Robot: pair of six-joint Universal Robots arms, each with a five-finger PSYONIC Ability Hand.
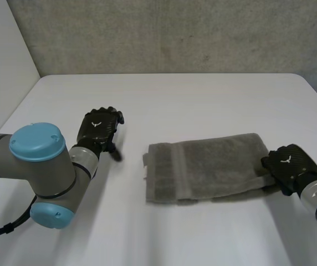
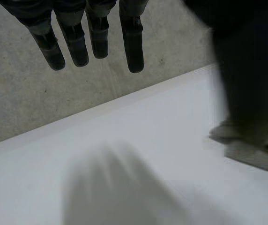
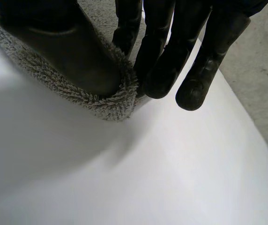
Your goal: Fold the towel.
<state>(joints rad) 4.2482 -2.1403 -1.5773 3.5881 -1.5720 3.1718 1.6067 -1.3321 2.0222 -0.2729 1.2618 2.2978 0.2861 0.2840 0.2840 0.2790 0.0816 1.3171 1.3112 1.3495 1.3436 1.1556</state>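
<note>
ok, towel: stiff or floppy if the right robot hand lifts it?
Likely floppy: the towel curls around the thumb of the right robot hand. Probably light, since the layers lie thin. Fuzzy pile suggests it won't slip.

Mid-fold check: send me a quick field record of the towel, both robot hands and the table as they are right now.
task item: grey terry-cloth towel, lying flat, right of the table's centre
towel state: seems folded over, with layers showing along its near edge
left robot hand: open, fingers straight, over bare table, apart from the towel
right robot hand: at the towel's right end, thumb and fingers pinching its edge
surface: white table
</note>
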